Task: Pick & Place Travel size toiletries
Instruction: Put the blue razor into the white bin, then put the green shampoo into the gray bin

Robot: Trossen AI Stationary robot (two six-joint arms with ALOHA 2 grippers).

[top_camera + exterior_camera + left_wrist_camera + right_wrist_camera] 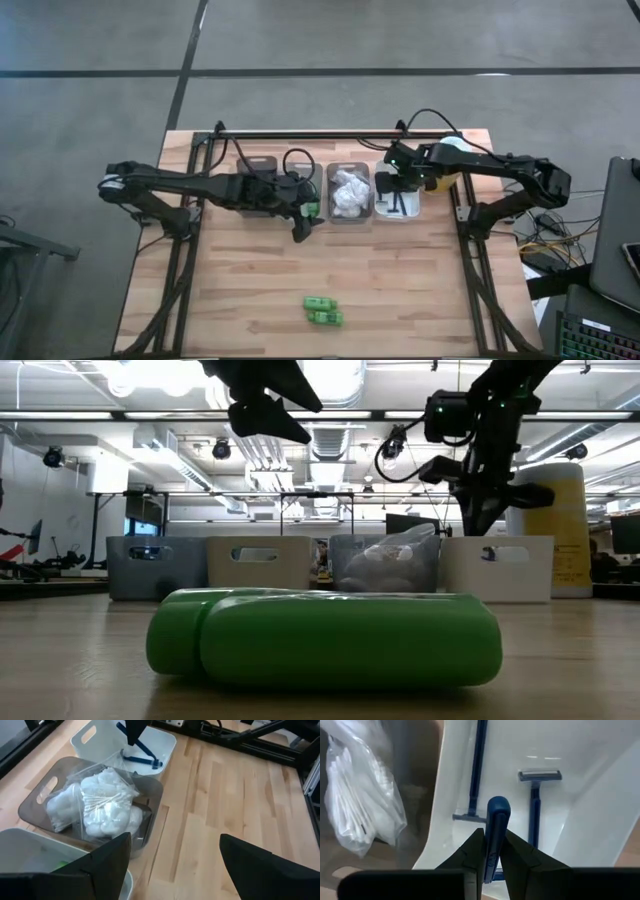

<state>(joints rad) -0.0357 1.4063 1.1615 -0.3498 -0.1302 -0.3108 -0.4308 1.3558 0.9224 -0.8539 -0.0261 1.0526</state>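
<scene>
Two bright green little bottles (322, 311) lie side by side on the table near its front edge, and fill the low view (330, 635). My left gripper (300, 226) is open and empty above the table, beside a light bin holding something green (311, 209). White crinkly packets (102, 805) lie in a clear grey bin (348, 192). My right gripper (492, 845) is shut on a blue razor (497, 817) over the white bin (398, 203), where two more blue razors (534, 800) lie. My right gripper pinches the blue razor's handle (495, 837) between its two fingers (470, 852), which come from above, pointing down into the white bin. The handle lies along the fingers, and its rounded end (497, 805) sticks out past the fingertips. The razor's head is partly hidden.
A row of bins stands along the table's far side, with a dark one (258, 170) at the left. A tall yellow cylinder with a white cap (452, 150) stands right of the white bin. Bare wood lies between the bins and the green bottles.
</scene>
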